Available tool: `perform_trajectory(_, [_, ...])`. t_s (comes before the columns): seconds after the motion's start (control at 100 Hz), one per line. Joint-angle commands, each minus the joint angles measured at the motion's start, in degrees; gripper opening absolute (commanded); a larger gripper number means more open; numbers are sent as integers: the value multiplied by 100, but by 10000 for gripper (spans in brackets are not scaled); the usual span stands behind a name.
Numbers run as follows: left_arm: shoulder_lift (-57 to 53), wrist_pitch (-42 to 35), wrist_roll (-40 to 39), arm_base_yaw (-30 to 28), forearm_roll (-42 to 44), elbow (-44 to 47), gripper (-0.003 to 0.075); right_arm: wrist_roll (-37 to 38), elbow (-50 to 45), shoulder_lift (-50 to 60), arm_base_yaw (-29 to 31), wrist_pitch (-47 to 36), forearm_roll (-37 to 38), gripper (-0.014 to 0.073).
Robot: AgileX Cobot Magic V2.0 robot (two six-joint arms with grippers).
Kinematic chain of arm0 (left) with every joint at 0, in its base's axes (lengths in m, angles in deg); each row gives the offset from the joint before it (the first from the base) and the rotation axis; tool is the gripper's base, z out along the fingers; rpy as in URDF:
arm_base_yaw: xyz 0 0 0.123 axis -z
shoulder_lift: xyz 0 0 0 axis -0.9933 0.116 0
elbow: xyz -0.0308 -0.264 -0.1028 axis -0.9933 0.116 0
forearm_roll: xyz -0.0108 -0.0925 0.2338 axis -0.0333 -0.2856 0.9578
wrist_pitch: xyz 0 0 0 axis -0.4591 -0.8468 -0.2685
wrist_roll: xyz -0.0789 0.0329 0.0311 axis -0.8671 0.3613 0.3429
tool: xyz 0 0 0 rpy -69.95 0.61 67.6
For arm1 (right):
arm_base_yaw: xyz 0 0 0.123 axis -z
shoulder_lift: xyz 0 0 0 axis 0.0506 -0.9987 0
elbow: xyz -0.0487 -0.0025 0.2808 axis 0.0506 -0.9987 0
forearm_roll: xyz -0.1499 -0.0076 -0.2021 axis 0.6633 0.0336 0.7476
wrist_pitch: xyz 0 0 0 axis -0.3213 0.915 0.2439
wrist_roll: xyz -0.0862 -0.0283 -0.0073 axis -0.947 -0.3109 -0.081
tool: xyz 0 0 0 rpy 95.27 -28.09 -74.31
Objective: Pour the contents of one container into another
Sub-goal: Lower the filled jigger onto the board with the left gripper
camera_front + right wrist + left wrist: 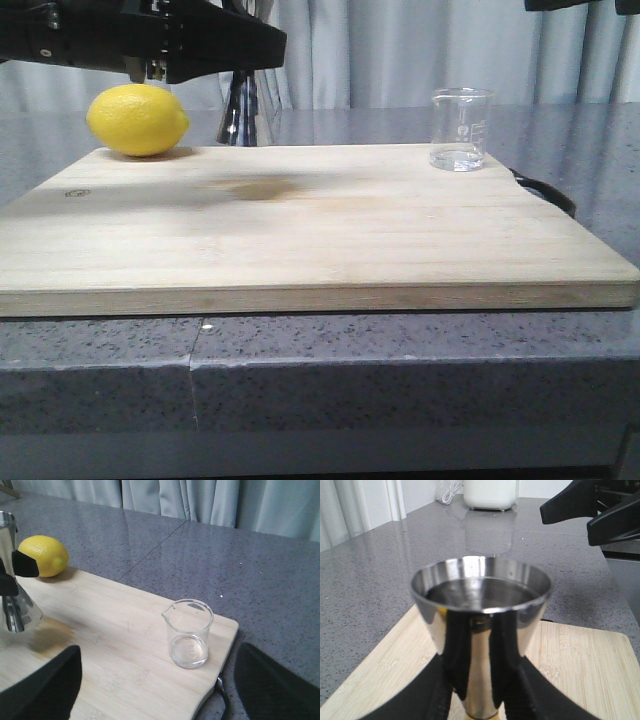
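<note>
The left pincer (479,700) grips the steel jigger (481,630) at its waist, seemingly lifted above the wooden board (300,230) at ten o'clock. The right pincer (155,690) stands spread wide, holding nothing. The glass beaker (461,129) stands upright at two o'clock; a lemon (137,120) sits beside the jigger.

A pale wooden cutting board (320,235) lies flat on a grey speckled stone counter (300,370), its near edge close to the counter's front edge. A yellow lemon (137,120) rests on the board's far left corner. A darker, brownish patch (262,188) marks the wood near the board's middle. Light grey curtains (420,50) hang behind the counter. In the left wrist view, a white appliance (491,494) with a cable stands far back on the counter.
</note>
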Motion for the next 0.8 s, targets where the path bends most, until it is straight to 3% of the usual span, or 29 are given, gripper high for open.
perform_trajectory(0.0, [-86, 695, 58, 1, -469, -167, 169, -3, 149, 114, -11, -51, -108, 562])
perform_trajectory(0.79, [285, 695, 303, 1, -469, -167, 169, -3, 149, 114, -11, -42, -99, 562])
